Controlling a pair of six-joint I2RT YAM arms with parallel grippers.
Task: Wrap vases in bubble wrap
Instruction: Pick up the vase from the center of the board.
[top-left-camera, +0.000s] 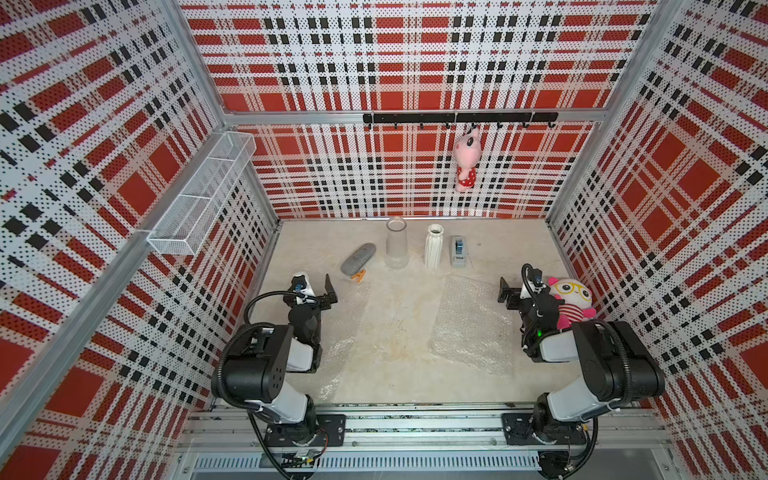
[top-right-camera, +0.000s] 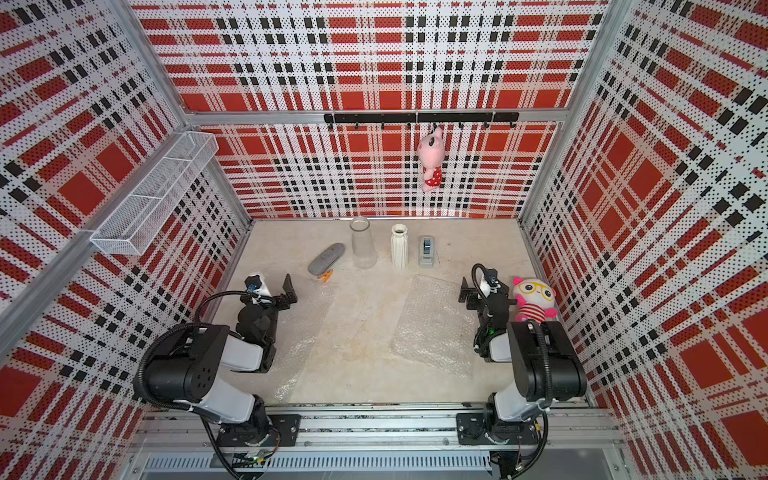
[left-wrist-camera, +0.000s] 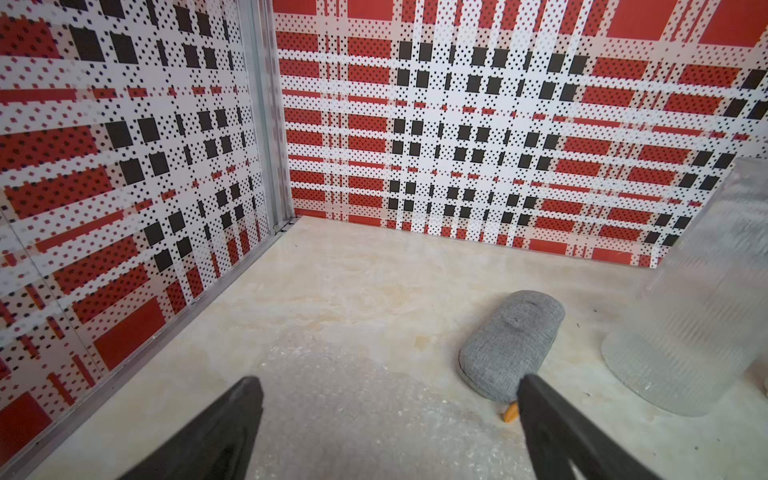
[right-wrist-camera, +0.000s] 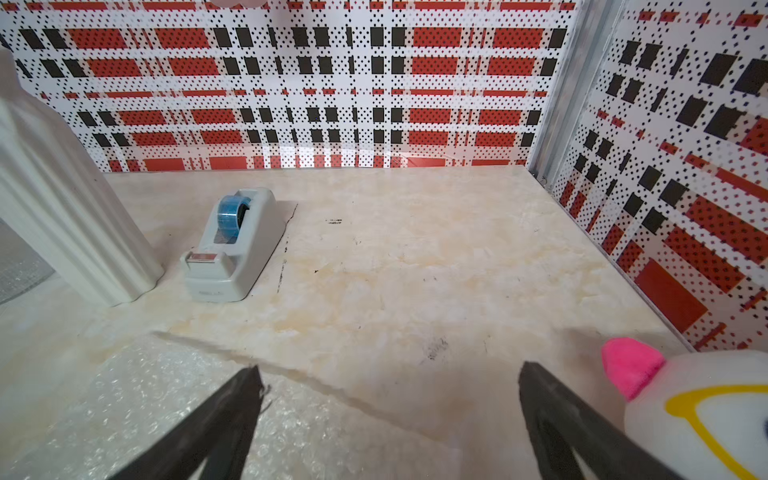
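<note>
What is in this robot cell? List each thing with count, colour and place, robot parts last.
glass vase: one, clear, upright at the table's back
ribbed vase: one, white, upright beside it
tape dispenser: one, grey with blue tape, beside the ribbed vase
case: one, grey, lying on the glass vase's other side
clip: one, orange, by the case
bubble wrap sheets: two, clear, flat before the arms
hook rail: one, black, back wall
plush toys: two, pink and white, one on the hook rail, one by the right arm
wire basket: one, white, side wall
left pincer: one, black, open, empty
right pincer: one, black, open, empty
</note>
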